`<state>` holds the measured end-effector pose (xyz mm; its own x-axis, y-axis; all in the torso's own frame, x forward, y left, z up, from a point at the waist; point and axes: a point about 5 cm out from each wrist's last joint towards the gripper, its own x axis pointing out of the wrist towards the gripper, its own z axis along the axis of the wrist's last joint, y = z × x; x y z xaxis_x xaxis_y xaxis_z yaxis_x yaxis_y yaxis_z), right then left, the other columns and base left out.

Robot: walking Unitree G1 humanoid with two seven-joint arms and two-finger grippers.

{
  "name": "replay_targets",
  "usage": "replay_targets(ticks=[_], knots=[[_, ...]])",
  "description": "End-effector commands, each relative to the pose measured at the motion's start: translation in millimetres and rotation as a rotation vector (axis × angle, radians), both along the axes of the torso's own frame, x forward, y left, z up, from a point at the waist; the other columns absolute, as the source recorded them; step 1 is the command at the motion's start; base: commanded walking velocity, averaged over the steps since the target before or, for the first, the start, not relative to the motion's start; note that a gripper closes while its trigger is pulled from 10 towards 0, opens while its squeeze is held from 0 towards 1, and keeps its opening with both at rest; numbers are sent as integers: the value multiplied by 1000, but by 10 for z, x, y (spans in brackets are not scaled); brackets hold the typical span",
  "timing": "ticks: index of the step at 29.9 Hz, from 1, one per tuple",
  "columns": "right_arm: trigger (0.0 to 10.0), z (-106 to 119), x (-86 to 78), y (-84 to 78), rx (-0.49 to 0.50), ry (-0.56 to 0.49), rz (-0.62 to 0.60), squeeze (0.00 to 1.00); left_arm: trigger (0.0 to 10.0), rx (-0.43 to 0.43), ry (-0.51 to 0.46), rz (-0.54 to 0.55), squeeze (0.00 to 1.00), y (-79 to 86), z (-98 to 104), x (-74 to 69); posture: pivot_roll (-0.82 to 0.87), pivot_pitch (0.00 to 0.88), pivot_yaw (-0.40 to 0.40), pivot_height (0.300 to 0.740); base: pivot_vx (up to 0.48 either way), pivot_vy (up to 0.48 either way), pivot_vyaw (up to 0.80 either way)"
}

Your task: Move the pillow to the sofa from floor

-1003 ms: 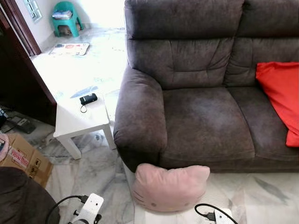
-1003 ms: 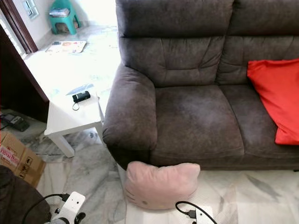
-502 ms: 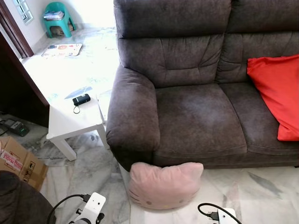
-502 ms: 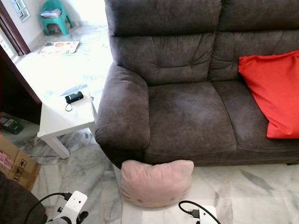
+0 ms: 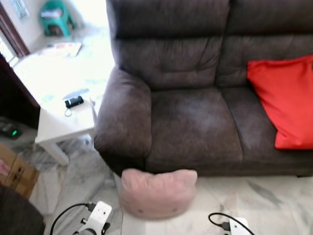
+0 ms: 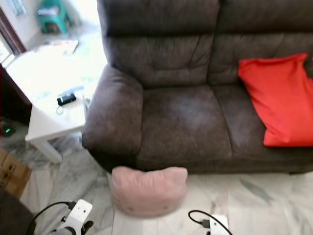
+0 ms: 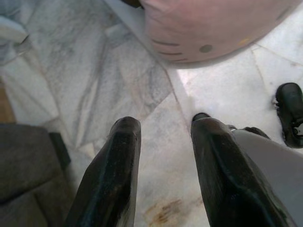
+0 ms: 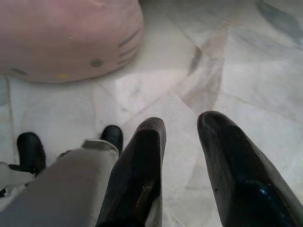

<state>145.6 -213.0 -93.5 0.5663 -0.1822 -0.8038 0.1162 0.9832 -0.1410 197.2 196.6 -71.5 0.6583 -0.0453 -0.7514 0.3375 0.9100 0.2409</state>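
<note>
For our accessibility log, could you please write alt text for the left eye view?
A pink pillow lies on the marble floor against the front of a dark brown sofa. A red cushion rests on the sofa's right seat, and a white side table stands left of it.

- A pink pillow (image 5: 157, 192) lies on the marble floor (image 5: 264, 200), touching the front of the dark brown sofa (image 5: 190, 122) below its left armrest.
- A red cushion (image 5: 286, 100) leans on the sofa's right seat.
- Left of the sofa stands a white side table (image 5: 61, 128) carrying a small black device (image 5: 74, 102).
- A cardboard box (image 5: 14, 171) sits near left.
</note>
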Motion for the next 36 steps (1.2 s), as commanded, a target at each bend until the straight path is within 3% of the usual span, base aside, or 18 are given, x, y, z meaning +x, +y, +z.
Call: replay_targets(ticks=[1,8,31,36], knots=[[10000,-8,-1,45,9,-2,4,0,10000,9,16,22,0,54,-19,-45,-11,63,37,740,0,0,0],[10000,2,19,46,12,-14,4,0,10000,-8,2,47,0,54,-16,-46,-11,62,37,740,0,0,0],[10000,-4,-7,20,15,-6,6,0,10000,-8,-7,49,0,56,-11,-43,-12,63,36,740,316,0,0],[10000,1,12,31,16,-9,9,0,10000,-6,-12,36,0,52,-6,-37,-11,63,36,740,0,0,0]])
